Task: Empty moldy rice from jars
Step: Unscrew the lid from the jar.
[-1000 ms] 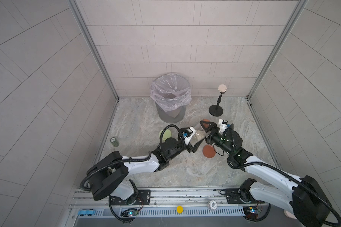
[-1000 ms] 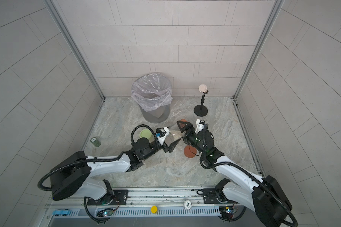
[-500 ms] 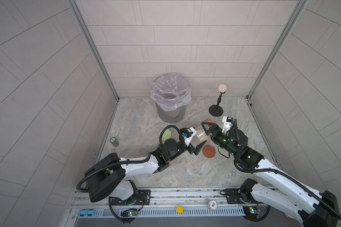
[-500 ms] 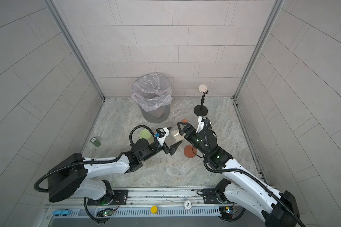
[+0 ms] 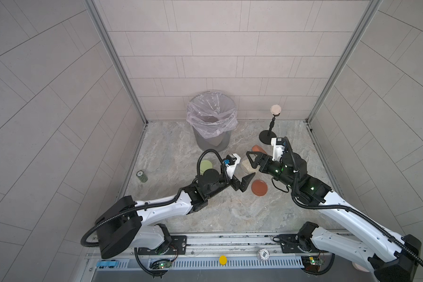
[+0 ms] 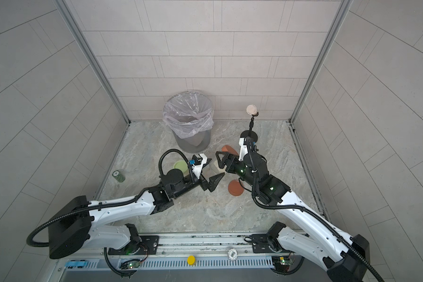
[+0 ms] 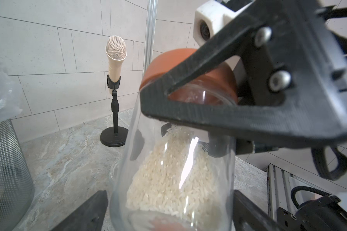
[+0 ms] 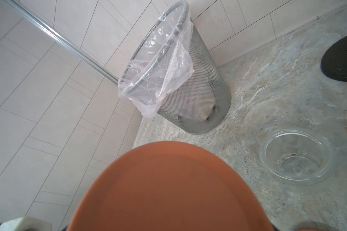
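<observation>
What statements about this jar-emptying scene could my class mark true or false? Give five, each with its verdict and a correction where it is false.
1. The left tool holds a clear glass jar with off-white rice inside. True.
2. The grey mesh bin has a clear plastic liner. True.
3. The small dark green can stands inside the bin. False: it stands on the marble table, apart from the bin.
4. The second clear glass jar, lidless on the table, is full of rice. False: it is nearly empty, with only crumbs.
5. A round rust-red lid lies flat on the table. True.
</observation>
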You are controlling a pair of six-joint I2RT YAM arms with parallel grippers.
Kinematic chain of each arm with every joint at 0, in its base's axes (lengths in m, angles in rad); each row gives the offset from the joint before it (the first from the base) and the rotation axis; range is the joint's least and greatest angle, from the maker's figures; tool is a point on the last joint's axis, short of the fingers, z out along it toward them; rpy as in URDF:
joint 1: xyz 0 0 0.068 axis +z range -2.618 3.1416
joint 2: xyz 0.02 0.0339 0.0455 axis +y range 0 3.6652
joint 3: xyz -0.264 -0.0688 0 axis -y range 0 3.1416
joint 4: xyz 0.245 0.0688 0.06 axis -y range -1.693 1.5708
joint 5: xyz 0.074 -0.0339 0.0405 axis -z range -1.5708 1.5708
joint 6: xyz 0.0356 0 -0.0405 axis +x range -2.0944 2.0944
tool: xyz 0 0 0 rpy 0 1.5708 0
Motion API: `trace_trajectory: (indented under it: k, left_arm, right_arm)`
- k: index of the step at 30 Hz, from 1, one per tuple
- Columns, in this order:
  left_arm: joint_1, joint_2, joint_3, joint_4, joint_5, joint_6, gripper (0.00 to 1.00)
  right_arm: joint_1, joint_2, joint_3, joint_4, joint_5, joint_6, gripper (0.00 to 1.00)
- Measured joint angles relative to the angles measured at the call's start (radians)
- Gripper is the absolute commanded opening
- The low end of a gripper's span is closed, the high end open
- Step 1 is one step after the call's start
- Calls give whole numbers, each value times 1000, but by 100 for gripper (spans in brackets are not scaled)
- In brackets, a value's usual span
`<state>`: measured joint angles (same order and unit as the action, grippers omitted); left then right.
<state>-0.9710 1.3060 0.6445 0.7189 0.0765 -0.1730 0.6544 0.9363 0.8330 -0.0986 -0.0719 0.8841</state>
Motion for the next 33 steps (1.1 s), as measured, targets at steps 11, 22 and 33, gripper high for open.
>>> trace_trajectory:
  k: [11, 22, 33]
  left_arm:
    - [-6, -85, 57, -206, 2, -101, 100]
    - [-7, -350, 59, -574, -383, -240, 100]
    - [-8, -219, 228, -858, -308, -195, 100]
  right_arm:
    - [4, 4, 77, -177, 21, -119, 42]
    - [4, -2, 86, -194, 31, -175, 43]
    - [5, 23, 86, -189, 5, -178, 44]
